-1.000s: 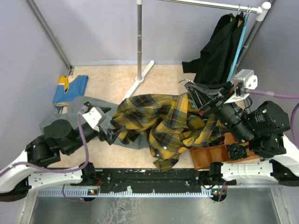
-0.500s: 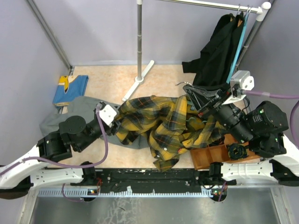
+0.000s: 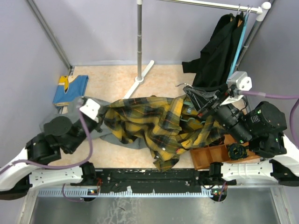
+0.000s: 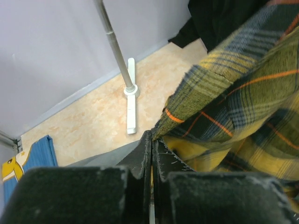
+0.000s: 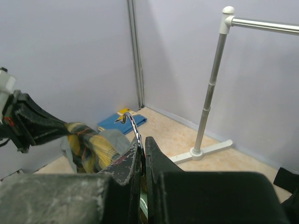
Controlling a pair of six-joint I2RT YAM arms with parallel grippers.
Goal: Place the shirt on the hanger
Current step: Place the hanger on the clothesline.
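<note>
The left pincer (image 4: 152, 149) is black, scuffed grey. The shirt (image 4: 233, 93) at its tips is plaid: mustard yellow and dark charcoal-green, crossed by thin orange lines. Just left of the tips lies plain grey cloth (image 4: 107, 156), and further left a blue cloth (image 4: 39, 151) (with a yellow motif). Ahead, the floor (image 4: 93, 116) is mottled pale peach. The right pincer (image 5: 142, 149) is black too, and the hook of the hanger (image 5: 136, 127) above its tips is silver.

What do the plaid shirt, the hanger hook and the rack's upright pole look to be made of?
Plaid shirt: soft woven cloth, possibly flannel; it looks matte and drapes in loose folds.
Hanger hook: thin metal wire, judging by its bright shine.
Upright pole: a metal tube with a satin silver finish, probably steel or aluminium.
</note>
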